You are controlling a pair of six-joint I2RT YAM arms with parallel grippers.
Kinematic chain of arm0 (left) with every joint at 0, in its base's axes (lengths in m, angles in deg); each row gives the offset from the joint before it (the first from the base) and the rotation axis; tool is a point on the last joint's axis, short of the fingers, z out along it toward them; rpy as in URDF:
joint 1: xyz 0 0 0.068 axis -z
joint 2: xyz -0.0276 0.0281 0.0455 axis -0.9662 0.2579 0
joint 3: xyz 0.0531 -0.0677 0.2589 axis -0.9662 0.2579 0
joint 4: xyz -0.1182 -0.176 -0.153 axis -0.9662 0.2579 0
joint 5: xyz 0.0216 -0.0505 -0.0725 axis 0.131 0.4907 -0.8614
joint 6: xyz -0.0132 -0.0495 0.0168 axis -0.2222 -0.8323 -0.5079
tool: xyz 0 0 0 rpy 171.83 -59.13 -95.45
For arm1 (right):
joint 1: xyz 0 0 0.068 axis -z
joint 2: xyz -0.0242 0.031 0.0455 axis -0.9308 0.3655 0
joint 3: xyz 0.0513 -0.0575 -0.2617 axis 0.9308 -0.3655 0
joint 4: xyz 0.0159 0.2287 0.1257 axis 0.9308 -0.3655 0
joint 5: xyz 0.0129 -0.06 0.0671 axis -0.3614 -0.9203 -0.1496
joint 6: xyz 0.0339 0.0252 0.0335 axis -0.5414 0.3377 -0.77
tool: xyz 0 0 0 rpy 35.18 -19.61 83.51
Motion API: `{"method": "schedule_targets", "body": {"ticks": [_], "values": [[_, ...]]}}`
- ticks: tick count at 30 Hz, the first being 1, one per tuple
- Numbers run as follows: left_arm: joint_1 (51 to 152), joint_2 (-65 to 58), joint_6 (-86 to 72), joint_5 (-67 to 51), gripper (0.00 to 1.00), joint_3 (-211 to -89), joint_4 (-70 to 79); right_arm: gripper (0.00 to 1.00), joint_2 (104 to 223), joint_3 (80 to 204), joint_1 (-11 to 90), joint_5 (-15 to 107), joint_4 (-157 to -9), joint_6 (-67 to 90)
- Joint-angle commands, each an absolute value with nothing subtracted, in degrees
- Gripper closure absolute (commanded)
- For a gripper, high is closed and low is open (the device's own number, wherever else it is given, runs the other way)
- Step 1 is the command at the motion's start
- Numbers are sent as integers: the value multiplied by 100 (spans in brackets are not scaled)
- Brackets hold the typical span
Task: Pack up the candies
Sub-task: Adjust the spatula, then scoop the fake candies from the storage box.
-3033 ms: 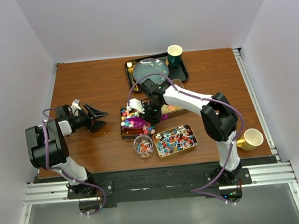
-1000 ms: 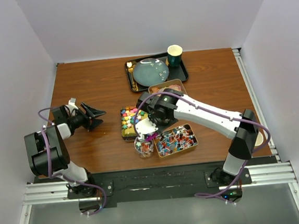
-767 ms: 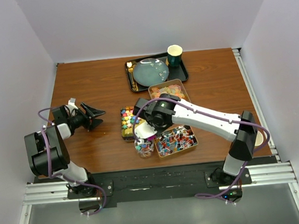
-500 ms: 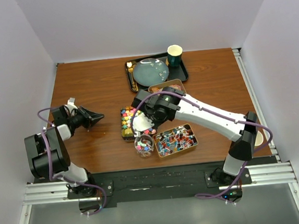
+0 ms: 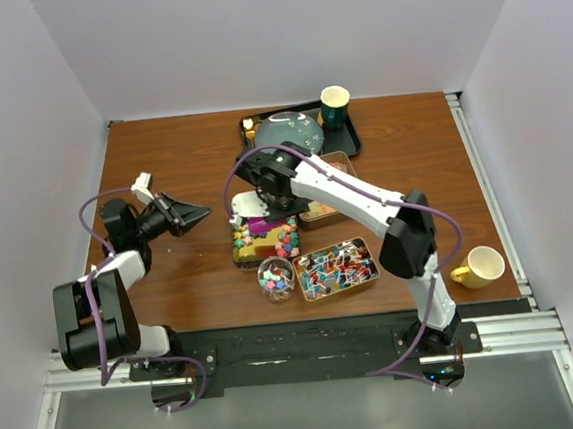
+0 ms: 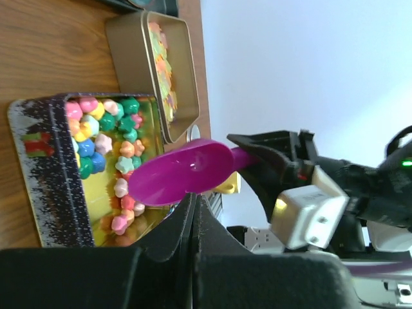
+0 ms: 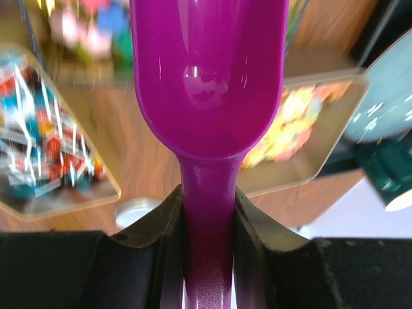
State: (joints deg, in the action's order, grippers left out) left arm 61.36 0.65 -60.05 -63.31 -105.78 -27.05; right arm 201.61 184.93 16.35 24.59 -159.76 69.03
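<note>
Hovering just above the bright, lumpy candies (image 6: 96, 129) in their speckled metal tin (image 6: 45, 187), the smooth purple plastic scoop (image 7: 207, 84) points bowl-first away from the right gripper (image 7: 207, 212), whose jaws pinch its narrow handle. The left gripper (image 5: 198, 213) is closed on nothing, well to the left of the tin, so the right arm is much nearer.

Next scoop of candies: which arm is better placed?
Right. The right gripper holds the purple scoop, empty, just above the tin of multicoloured candies. The left gripper is shut on nothing, off to the tin's side.
</note>
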Motion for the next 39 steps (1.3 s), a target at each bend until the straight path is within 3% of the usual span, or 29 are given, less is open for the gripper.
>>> {"method": "schedule_targets", "body": {"ticks": [1,5,11,14,21,39], "values": [[6336,-57,-5818,-6311,100,-10594,-2637,100,20223,19619,1364,2857,-16824,6599],[6345,197,-5352,-6074,100,-10830,-2048,100,20110,20068,1109,3419,-16790,6696],[6345,453,-4972,-6021,100,-11077,-1625,100,19424,19612,888,3991,-16280,6635],[6179,427,-4877,-5960,100,-11121,-1529,100,19450,19280,958,3563,-16445,6468],[5879,268,-3435,-4319,100,-11209,482,100,19660,18240,1529,3078,-16789,6046],[5897,198,-3232,-3525,100,-10471,678,100,20249,18443,1820,1663,-17361,5799]]}}
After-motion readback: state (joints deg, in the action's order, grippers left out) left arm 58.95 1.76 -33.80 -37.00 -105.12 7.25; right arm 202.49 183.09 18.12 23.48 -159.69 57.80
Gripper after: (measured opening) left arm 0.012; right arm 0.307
